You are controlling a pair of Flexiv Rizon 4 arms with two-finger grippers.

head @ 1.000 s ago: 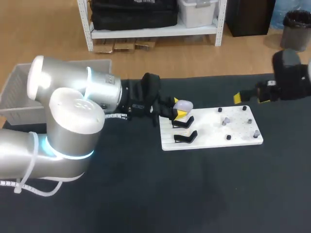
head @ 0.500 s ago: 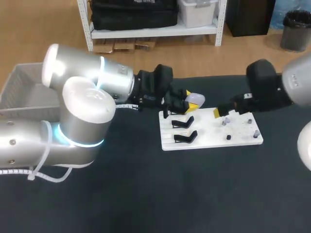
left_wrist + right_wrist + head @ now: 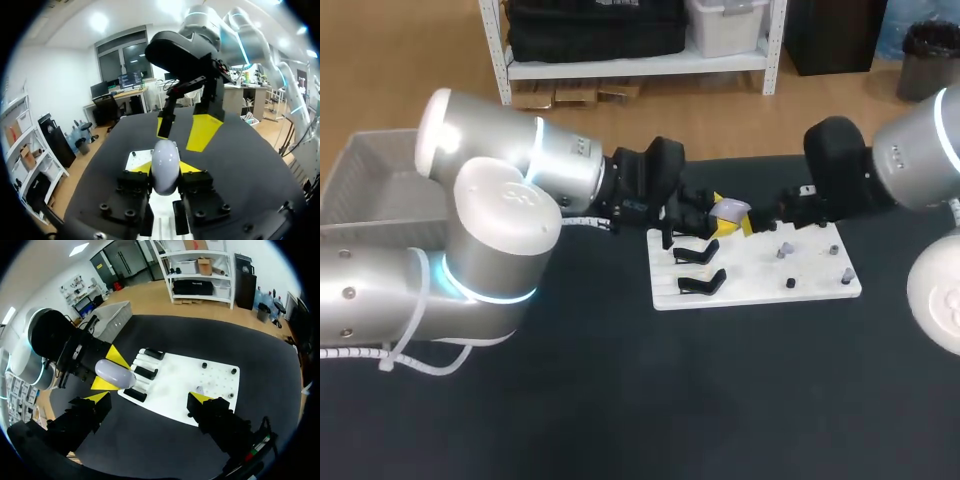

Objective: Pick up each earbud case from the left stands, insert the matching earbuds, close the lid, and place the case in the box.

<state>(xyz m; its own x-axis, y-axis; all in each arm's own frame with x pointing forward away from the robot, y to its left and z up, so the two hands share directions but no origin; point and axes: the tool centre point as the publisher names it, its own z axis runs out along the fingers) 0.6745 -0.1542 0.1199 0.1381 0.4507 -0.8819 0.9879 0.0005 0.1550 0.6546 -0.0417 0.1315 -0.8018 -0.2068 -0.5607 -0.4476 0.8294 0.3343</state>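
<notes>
A pale lavender earbud case (image 3: 731, 208) hangs above the white board (image 3: 760, 282), with my left gripper (image 3: 720, 214) shut on it. In the left wrist view the case (image 3: 165, 165) stands upright between the yellow tips. My right gripper (image 3: 767, 215) faces it closely from the right, fingers wide open and nothing in them. Seen from the right wrist, the case (image 3: 115, 372) sits ahead of my open right gripper (image 3: 149, 399), clamped by the left gripper's yellow tips. Black stands (image 3: 699, 267) occupy the board's left part. Small earbuds (image 3: 781, 250) stand on pegs at its right part.
A grey basket (image 3: 360, 190) sits at the table's far left, behind my left arm. The board (image 3: 175, 375) lies mid-table with several black stands (image 3: 145, 372) in a row. Dark tabletop spreads in front of the board.
My left gripper has lifted the case off its stand and carried it right. My right arm has swung in from the right edge to just beside the case.
</notes>
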